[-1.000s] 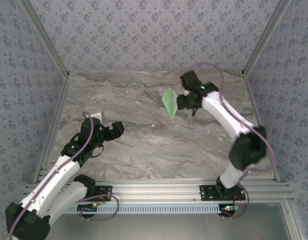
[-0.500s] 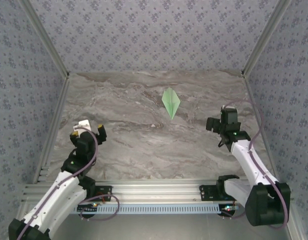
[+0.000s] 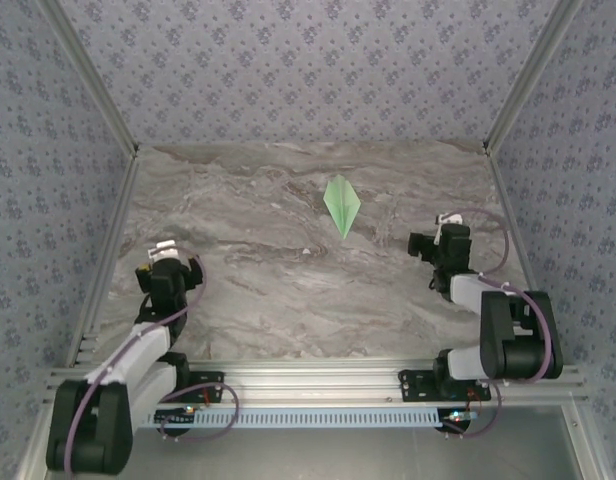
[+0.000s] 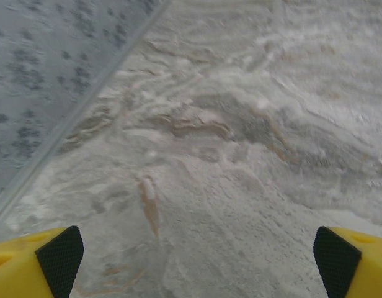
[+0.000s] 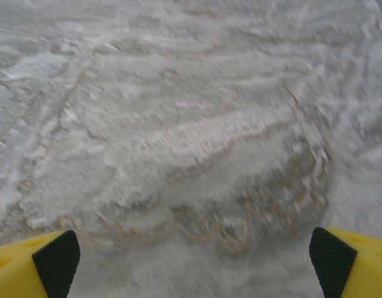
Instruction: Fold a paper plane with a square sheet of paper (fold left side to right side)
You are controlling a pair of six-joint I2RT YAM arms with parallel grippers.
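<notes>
Lying flat on the far half of the marble table (image 3: 238,290), the paper plane (image 3: 342,205) sits well apart from the left gripper (image 4: 197,253) and right gripper (image 5: 194,254) — both spread wide, holding nothing; any careless sweep could skid the light dart off.

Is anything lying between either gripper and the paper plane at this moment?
Nothing visible does. In the top view, bare table separates the plane from the left gripper and the right gripper. Both grippers are open and empty, well apart from the plane.
</notes>
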